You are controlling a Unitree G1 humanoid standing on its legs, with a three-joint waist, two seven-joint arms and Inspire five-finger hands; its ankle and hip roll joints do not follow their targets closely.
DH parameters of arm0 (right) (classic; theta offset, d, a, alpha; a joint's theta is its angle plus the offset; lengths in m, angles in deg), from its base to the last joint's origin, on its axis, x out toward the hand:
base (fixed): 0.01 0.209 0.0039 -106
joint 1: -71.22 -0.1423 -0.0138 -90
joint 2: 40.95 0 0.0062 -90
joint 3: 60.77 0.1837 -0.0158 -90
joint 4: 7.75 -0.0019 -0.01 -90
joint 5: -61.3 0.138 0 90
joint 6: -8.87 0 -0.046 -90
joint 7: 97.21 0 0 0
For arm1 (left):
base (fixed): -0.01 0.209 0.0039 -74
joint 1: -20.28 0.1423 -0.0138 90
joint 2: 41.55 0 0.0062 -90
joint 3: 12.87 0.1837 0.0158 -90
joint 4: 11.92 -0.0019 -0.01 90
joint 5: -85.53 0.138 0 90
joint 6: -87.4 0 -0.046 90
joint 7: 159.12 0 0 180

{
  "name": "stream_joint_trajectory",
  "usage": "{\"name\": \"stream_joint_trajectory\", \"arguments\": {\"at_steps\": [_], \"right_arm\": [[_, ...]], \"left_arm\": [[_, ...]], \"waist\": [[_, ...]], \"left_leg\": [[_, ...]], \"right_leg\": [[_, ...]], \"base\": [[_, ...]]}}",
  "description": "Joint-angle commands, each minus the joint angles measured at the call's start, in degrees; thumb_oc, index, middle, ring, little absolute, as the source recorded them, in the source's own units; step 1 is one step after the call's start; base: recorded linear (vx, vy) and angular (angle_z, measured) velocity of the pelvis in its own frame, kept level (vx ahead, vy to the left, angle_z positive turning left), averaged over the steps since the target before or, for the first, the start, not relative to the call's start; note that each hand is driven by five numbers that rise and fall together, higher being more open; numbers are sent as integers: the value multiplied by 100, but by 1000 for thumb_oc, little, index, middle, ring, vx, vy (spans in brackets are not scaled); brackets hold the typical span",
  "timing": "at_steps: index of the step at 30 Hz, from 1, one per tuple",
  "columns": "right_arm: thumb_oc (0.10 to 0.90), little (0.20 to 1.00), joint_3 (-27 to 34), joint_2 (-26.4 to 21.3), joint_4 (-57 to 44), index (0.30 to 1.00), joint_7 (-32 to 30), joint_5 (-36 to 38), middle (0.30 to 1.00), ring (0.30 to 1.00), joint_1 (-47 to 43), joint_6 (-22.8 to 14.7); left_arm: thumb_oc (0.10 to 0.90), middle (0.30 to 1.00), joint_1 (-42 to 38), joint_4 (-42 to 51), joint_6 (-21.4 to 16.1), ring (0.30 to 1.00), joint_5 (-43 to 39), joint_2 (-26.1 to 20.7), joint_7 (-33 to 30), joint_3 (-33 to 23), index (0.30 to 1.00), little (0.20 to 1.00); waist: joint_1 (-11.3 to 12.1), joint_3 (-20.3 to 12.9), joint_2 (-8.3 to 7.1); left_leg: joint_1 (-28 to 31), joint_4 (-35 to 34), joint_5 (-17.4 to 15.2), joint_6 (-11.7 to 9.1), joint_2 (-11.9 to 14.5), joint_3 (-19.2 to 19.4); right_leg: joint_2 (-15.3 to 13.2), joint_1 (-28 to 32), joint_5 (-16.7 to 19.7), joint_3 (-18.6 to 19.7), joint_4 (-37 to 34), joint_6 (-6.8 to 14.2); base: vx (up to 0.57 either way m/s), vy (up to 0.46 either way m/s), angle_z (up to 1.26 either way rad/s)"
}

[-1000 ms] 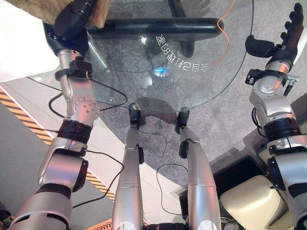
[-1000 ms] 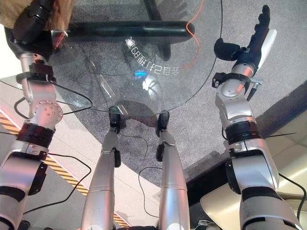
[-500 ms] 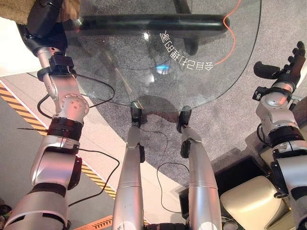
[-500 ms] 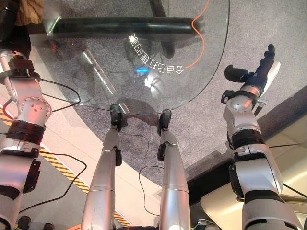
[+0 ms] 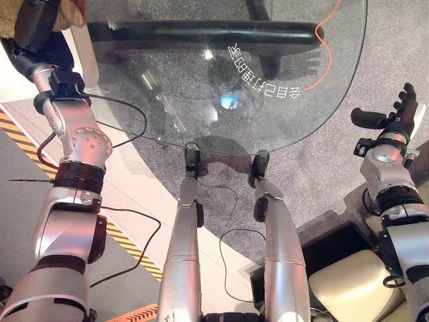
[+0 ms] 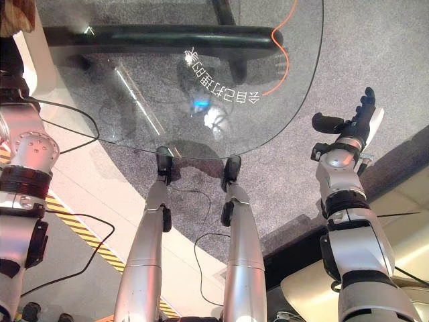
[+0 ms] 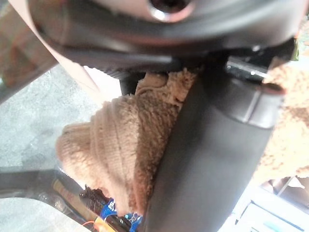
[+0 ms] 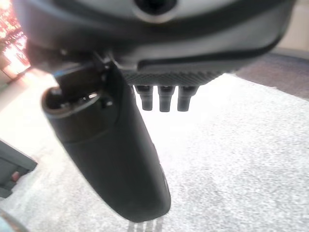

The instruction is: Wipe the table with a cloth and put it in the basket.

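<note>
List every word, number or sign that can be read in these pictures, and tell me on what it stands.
White characters on the glass table: one row, seen upside down; I cannot read them reliably.
Yellow and black striped tape on the floor: a warning marking, no words.
No other text is legible.
</note>
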Motion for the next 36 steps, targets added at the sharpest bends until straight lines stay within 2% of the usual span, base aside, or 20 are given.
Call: {"name": "stream_joint_trajectory", "arguments": {"at_steps": [1,10,21,26,30,36], "right_arm": [[800,900,150,-483,182,900,-34,26,900,900,241,-292],[800,900,192,-465,227,900,43,-76,900,900,351,-286],[800,900,173,-452,200,900,93,-85,900,900,463,-325],[800,900,188,-479,251,900,140,-82,900,900,499,-346],[800,900,167,-535,242,900,185,-44,900,900,507,-311],[800,900,151,-556,281,900,254,-16,900,900,566,-394]], "left_arm": [[100,300,-609,42,-731,300,528,-737,-22,-692,300,200],[100,300,-471,-233,-720,300,625,-906,-412,-819,300,200],[100,300,-521,-862,-671,300,860,-1202,-1083,-791,300,200],[100,300,-502,-1146,-468,300,1122,-1348,-1531,-782,300,200],[100,300,-561,-1404,-161,300,1473,-1493,-1982,-687,300,200],[100,300,-619,-1758,332,300,1742,-1654,-2215,-576,300,200]], "waist": [[14,-148,241],[37,-148,290],[19,-148,254],[26,-148,249],[22,-148,231],[-1,-148,210]], "left_leg": [[-26,938,-814,40,264,-41],[-65,933,-771,30,247,-70],[-95,913,-715,17,266,-100],[-104,919,-699,18,268,-112],[-126,942,-693,17,278,-131],[-139,936,-678,12,297,-132]], "right_leg": [[-152,631,-29,29,-552,213],[-160,597,-58,46,-515,198],[-151,590,-65,33,-522,177],[-153,598,-68,27,-526,170],[-151,597,-73,10,-516,163],[-128,596,-73,20,-527,163]], "base": [[0,0,0],[-1,11,0],[0,0,0],[0,0,0],[0,0,0],[0,0,0]]}}
